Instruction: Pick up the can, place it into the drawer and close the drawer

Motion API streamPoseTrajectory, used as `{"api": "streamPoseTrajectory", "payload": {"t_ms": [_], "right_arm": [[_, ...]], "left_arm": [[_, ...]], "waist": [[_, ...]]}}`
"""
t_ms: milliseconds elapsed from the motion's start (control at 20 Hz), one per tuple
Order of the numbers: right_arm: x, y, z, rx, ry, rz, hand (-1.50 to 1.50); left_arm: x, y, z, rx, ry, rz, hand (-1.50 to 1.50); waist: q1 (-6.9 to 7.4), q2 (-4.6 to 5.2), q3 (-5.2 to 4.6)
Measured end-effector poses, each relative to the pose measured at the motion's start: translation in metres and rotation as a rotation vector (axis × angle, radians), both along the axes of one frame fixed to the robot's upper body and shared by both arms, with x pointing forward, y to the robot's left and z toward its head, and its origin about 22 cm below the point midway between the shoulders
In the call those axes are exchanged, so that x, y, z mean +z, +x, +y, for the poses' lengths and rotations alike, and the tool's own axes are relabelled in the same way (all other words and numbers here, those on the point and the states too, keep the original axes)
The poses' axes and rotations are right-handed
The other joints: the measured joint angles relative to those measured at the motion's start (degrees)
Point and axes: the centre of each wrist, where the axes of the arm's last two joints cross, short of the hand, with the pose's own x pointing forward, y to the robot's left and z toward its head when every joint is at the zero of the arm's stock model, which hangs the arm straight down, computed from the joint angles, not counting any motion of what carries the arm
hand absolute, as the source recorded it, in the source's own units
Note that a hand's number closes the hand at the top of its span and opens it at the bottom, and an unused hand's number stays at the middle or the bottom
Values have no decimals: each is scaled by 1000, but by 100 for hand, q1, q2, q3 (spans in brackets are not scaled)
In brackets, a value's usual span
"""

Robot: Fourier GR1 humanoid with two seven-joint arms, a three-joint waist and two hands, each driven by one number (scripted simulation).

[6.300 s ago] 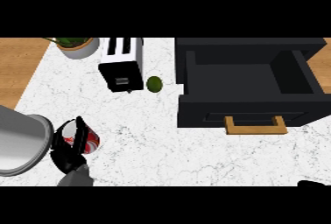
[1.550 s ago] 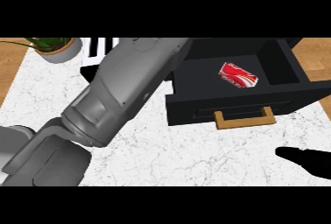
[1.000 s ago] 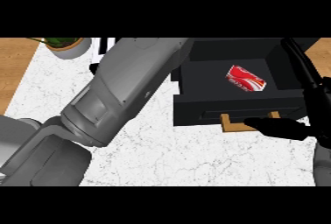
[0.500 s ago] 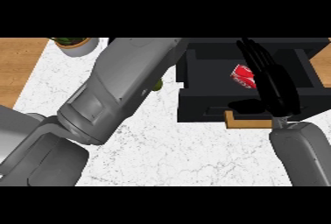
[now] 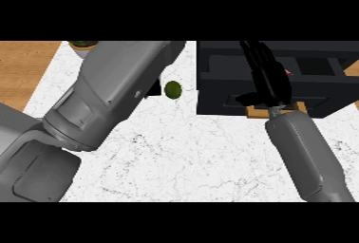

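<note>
Inside the black drawer (image 5: 217, 92), at the far right of the bench (image 5: 182, 152), the can (image 5: 288, 72) shows only as a small red spot beside the right robot hand (image 5: 270, 80). This hand lies over the drawer, fingers straight and pressed together. A lime (image 5: 172, 89) lies left of the drawer.

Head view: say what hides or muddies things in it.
Head view: the left forearm fills the left half, covering the counter; the black right hand merges with the dark drawer; only a red sliver of the can shows; no glare.
</note>
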Motion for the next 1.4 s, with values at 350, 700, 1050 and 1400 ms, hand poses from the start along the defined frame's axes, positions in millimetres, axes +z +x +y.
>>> {"api": "streamPoseTrajectory", "payload": {"t_ms": [350, 700, 1050, 1400], "right_arm": [[3, 33, 9, -78, -18, -88, -150], [16, 59, 17, -117, -32, -145, -150], [31, 74, 21, -123, -58, -145, -150], [38, 80, 21, -98, -39, -117, -150]], "left_arm": [[0, 5, 27, 16, 4, 8, -150], [-1, 6, 54, 12, 11, 11, -150], [-2, 3, 71, 6, 15, 19, -150], [-7, -2, 92, -14, 15, 19, -150]], "waist": [[128, -7, 0], [264, 8, -7], [370, 62, 11], [405, 96, 36]]}}
